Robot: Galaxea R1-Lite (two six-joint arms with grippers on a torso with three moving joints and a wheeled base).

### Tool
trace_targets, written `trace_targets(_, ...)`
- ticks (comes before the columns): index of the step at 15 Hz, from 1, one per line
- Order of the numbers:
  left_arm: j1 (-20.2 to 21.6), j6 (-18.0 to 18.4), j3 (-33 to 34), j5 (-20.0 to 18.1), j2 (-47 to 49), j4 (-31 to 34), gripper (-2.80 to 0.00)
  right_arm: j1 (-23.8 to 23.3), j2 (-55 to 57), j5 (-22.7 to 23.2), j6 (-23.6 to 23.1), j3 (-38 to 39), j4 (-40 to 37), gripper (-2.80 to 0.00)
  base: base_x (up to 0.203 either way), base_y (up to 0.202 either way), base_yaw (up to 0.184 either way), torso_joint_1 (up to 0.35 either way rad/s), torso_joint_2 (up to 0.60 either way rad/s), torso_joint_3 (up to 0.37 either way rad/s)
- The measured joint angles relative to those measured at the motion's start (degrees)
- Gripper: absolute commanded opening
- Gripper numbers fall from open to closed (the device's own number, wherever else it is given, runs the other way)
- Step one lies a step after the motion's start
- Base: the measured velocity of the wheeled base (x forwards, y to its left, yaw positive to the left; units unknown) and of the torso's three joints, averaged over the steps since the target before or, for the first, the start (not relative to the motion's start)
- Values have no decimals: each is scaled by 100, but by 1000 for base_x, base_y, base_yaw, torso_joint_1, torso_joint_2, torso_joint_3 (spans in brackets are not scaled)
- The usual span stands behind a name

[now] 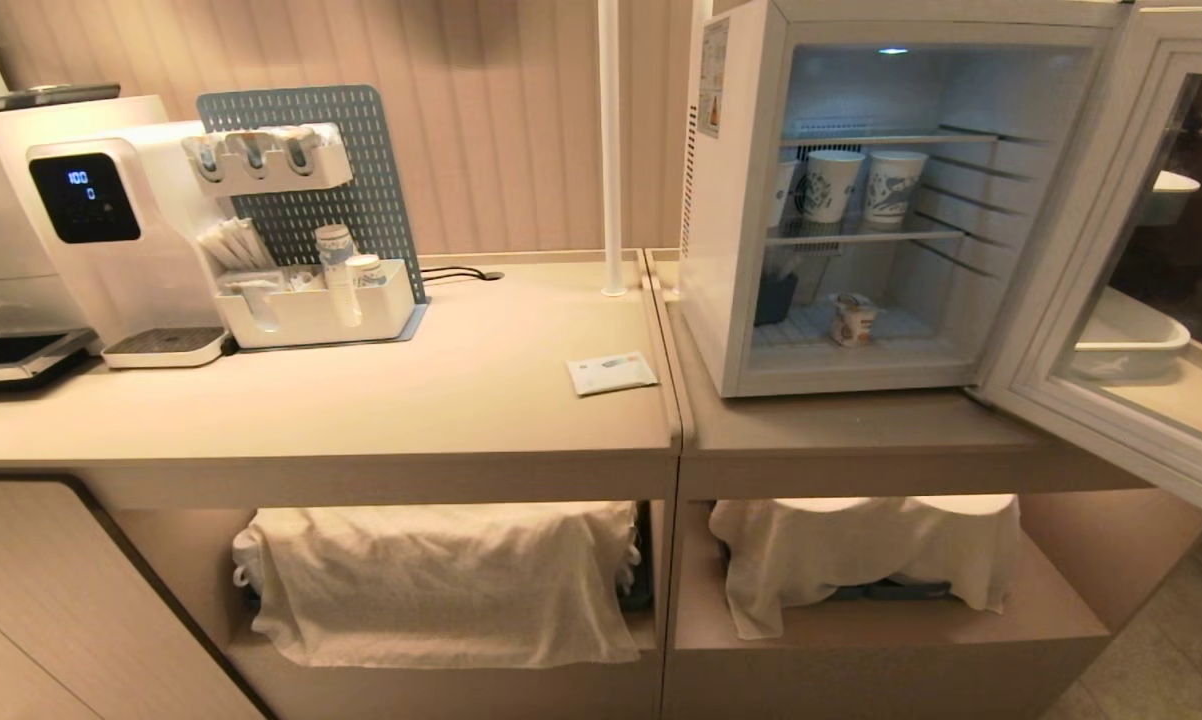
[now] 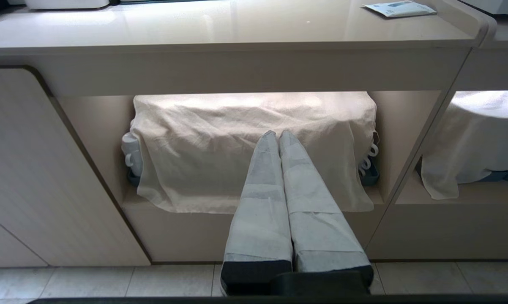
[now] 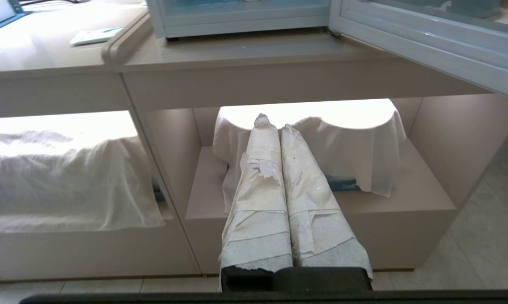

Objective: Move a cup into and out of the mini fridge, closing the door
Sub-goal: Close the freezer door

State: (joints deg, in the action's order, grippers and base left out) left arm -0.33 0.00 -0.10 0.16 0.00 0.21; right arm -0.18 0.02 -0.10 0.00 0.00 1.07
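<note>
Fridge light is glowing inside the boxy white mini fridge [image 1: 731, 200], which is sitting on the right-hand beige tabletop [image 1: 841, 425] with its pale glass-windowed door [image 1: 1111, 300] standing wide open to the right. The tiny white cup with an orange label [image 1: 852, 320] is resting upright on the bottom wire shelf, while 3 taller white paper cups with blue print [image 1: 866, 185] are standing on the shelf above. A small white packet [image 1: 611, 373] is lying on the left tabletop. Both arms are hanging low, out of the head view: the left gripper [image 2: 278, 134] is pressing its paper-wrapped fingers together, empty, facing a cream cloth [image 2: 195, 147], and the right gripper [image 3: 273, 123] is likewise closed on nothing before another white cloth [image 3: 364, 139].
</note>
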Motion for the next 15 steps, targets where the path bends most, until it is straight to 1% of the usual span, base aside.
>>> trace_targets(3,0,0,0,0,0,0,-280,0,0,8,0,0,5,-280,-165,0,-1,3,0,2)
trace_targets(9,9,22,-6,0,0,9,-280,1,0,9,0,0,-6,-280,-1,-10,-1,-1,1,1)
trace_targets(11,-5,42,-6,0,0,6,-280,-2,0,7,0,0,3,-280,-2,-141,2,0,4,4)
trace_targets(15,0,113,-6,-7,0,1,-280,0,0,2,0,0,4,-280,0,-197,-1,2,3,3)
